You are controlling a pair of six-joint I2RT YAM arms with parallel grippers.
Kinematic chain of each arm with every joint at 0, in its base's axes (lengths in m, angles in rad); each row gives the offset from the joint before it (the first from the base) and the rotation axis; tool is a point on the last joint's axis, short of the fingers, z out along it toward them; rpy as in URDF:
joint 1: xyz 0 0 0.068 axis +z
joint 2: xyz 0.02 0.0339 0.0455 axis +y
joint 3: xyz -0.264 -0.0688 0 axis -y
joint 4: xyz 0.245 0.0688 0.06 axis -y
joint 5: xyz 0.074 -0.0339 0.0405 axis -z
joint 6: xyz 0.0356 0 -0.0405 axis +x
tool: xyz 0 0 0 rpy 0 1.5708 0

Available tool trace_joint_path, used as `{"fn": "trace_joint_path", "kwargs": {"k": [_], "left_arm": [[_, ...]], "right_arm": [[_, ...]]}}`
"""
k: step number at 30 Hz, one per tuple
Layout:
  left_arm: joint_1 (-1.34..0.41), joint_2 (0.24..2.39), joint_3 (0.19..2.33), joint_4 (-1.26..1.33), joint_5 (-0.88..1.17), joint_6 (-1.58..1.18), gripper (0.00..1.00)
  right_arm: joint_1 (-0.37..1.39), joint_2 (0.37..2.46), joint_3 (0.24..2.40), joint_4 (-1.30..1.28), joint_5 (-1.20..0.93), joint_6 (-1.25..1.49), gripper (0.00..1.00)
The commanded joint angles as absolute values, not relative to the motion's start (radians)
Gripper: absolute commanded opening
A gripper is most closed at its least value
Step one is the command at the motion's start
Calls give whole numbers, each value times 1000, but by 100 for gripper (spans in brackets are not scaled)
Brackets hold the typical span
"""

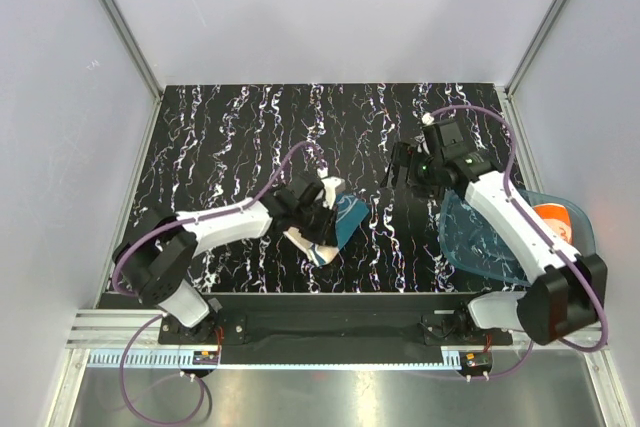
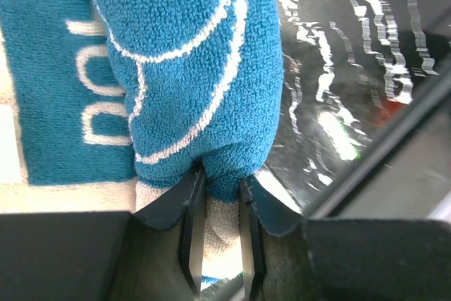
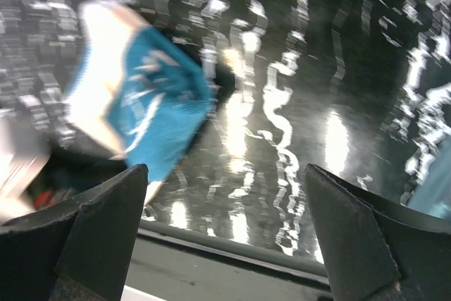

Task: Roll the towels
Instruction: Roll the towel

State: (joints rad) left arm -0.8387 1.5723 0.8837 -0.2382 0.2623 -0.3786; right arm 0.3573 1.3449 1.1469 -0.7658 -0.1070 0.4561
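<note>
Left gripper (image 2: 220, 192) clamps a fold of the teal white-swirled terry towel (image 2: 204, 68), lower centre. Right gripper (image 3: 225, 174), jaws spread wide, hangs over the black marbled table (image 3: 317, 68).

Black table (image 1: 240, 137) with white marbling, translucent blue tray (image 1: 470, 247) at its right edge, pale walls (image 1: 330, 7) around

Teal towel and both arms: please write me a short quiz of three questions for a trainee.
1. True or false: the left jaws pinch a fold of the teal towel.
2. Where does the orange towel lie? A: under the teal towel. B: in the blue tray. C: between the right jaws.
3. Fill in: the right jaws stand ____ and hold nothing.
Key: 1 true; 2 B; 3 open.
</note>
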Motion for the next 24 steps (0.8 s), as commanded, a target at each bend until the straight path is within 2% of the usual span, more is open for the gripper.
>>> {"fn": "trace_joint_path", "kwargs": {"k": [1,6,12,19,24], "left_arm": [[-772,1610,907,-252,523,-419,0],[-649,1701,934,-190,722,-448,0],[-539,1798,914,-6,894,-612,0],[-468,1930,933,66,979,-698,1],[-445,1989,977,-32,945,-634,4]], "right_arm": [[359,1287,1129,-687,-208,463,98],[362,1264,981,-479,-432,531,98],[368,1290,839,-259,-544,598,99],[442,1431,767,-36,-532,650,98],[482,1551,794,63,-460,676,97]]}}
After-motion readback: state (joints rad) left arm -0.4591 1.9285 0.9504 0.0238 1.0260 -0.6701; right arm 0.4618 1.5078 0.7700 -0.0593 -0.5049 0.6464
